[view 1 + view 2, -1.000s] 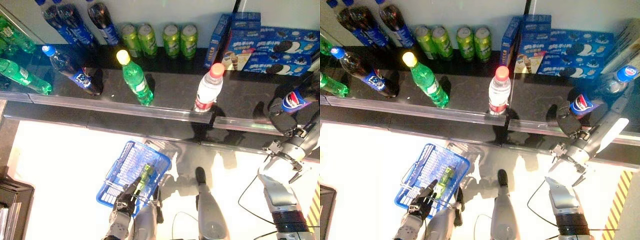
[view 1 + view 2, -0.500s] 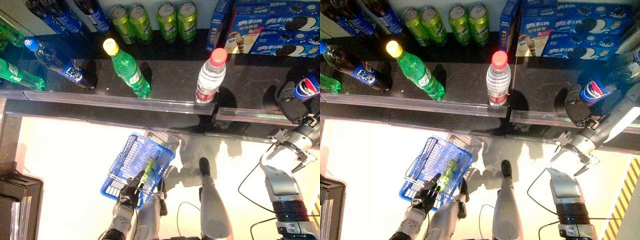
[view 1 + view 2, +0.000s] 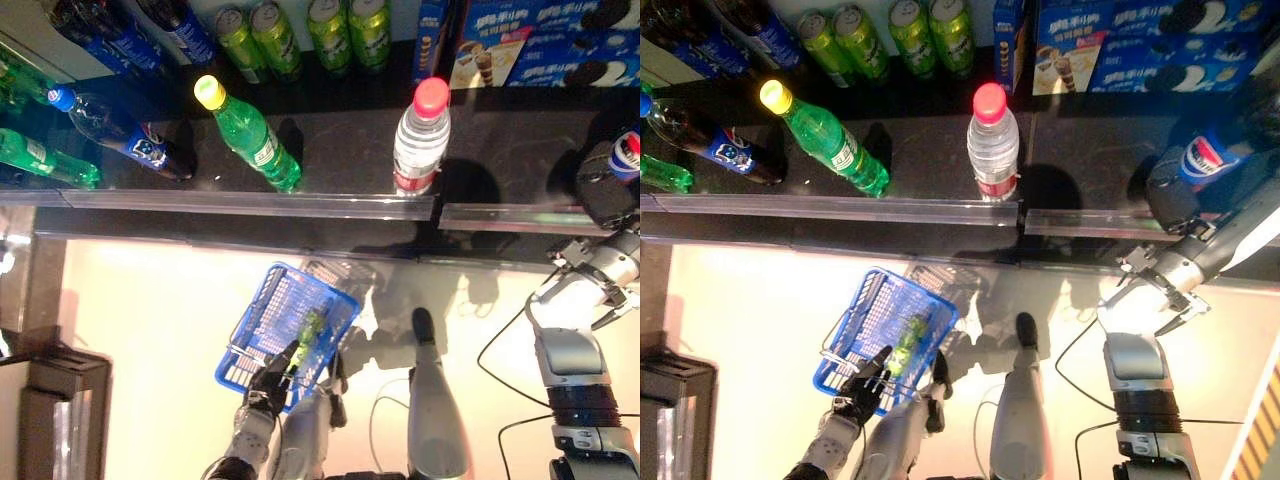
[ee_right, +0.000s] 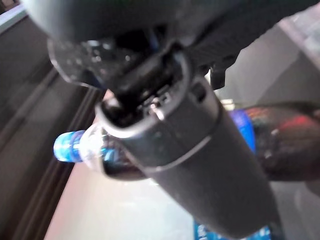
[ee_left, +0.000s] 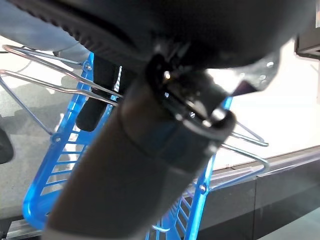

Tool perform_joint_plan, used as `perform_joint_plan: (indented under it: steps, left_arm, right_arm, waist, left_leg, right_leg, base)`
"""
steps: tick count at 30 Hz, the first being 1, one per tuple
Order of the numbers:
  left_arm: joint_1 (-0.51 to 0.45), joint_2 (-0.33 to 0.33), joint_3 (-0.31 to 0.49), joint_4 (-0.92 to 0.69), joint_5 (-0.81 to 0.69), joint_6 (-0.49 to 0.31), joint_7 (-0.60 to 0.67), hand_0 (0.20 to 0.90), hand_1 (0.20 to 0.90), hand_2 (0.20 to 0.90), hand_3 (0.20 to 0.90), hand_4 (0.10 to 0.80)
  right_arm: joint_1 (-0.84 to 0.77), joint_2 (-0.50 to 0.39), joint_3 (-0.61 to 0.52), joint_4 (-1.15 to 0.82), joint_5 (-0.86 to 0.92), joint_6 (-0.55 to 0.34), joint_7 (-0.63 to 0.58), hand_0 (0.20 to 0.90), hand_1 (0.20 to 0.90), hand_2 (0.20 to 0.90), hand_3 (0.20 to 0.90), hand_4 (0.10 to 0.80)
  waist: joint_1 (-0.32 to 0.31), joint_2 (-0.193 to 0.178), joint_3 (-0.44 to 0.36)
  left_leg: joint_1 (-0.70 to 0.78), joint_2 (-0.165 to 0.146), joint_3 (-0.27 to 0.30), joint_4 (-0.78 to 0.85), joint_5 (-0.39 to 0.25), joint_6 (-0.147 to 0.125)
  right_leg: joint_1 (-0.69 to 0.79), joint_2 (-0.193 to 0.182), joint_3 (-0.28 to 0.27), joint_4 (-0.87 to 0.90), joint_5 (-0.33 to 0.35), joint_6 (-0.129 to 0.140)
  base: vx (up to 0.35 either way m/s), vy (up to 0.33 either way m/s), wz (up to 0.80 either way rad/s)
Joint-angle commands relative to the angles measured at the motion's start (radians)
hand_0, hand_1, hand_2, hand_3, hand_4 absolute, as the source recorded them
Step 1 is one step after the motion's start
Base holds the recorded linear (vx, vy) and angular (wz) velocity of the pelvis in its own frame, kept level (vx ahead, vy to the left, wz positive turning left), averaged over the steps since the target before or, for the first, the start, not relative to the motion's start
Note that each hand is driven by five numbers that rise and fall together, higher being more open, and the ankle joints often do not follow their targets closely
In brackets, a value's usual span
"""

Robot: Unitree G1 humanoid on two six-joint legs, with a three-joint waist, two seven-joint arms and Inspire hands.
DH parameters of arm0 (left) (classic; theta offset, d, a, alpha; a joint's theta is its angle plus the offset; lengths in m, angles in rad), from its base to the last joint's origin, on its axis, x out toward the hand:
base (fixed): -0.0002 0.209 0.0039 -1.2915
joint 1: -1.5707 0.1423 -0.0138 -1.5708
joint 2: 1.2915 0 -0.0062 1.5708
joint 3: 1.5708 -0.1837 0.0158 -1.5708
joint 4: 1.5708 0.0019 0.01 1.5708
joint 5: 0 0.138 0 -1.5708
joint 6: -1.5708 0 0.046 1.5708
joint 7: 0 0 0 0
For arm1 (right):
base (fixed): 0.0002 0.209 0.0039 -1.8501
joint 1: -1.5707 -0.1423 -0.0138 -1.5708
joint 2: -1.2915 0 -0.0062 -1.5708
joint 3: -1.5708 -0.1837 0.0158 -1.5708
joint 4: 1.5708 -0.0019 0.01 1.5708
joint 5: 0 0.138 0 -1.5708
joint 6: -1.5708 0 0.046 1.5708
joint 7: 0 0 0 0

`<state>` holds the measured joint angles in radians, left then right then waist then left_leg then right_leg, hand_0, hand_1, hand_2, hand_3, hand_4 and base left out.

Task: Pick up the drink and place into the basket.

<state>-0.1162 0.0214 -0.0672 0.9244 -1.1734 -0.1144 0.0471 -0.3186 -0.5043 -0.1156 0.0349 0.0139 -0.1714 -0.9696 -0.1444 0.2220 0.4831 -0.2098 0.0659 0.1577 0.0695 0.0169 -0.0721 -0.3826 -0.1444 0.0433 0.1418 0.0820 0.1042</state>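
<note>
From here, labels show on the cola bottle (image 3: 1205, 155) and biscuit boxes (image 3: 1120, 45), and some are legible.

A black shelf (image 3: 330, 160) carries a green bottle (image 3: 248, 135) with a yellow cap and a clear water bottle (image 3: 420, 140) with a red cap. Green cans (image 3: 300, 30) line the back, beside blue biscuit boxes (image 3: 540, 40). Dark cola bottles (image 3: 120, 130) stand left.
</note>
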Motion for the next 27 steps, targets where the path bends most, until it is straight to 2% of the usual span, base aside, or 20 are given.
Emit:
perform_joint_plan:
  steps: [1, 15, 27]
  left_arm:
    - [0.094, 0.048, 0.028, -0.032, -0.038, -0.051, -0.054, 0.3, 0.3, 0.3, 0.2, 0.1]
    - [0.078, 0.059, 0.011, -0.037, -0.054, -0.05, -0.062, 0.3, 0.3, 0.3, 0.2, 0.1]
    - [0.063, 0.085, -0.003, -0.049, -0.058, -0.029, -0.073, 0.3, 0.3, 0.3, 0.2, 0.1]
  right_arm:
    - [-0.046, -0.062, -0.054, -0.113, -0.041, -0.047, -0.021, 0.9, 0.9, 0.9, 0.9, 0.8]
    - [-0.125, -0.121, -0.063, -0.092, -0.021, -0.001, -0.012, 0.9, 0.9, 0.9, 0.9, 0.8]
    - [-0.272, -0.246, -0.058, 0.005, 0.051, 0.049, 0.056, 0.9, 0.9, 0.9, 0.9, 0.8]
  waist:
    - [-0.013, -0.023, -0.055]
    - [-0.007, -0.012, -0.044]
    - [0.013, 0.002, -0.028]
  left_leg:
    - [-0.072, 0.01, -0.045, 0.107, 0.073, -0.005]
    - [-0.084, 0.002, -0.044, 0.11, 0.073, -0.005]
    - [-0.106, -0.007, -0.058, 0.123, 0.079, -0.006]
  right_leg:
    - [0.044, -0.001, -0.06, 0.055, -0.091, -0.087]
    - [0.017, -0.006, -0.065, 0.072, -0.091, -0.087]
    - [-0.009, -0.005, -0.073, 0.089, -0.095, -0.093]
  base:
    - [0.0, 0.0, 0.0]
    - [-0.001, -0.004, -0.01]
    - [-0.002, -0.008, 0.0]
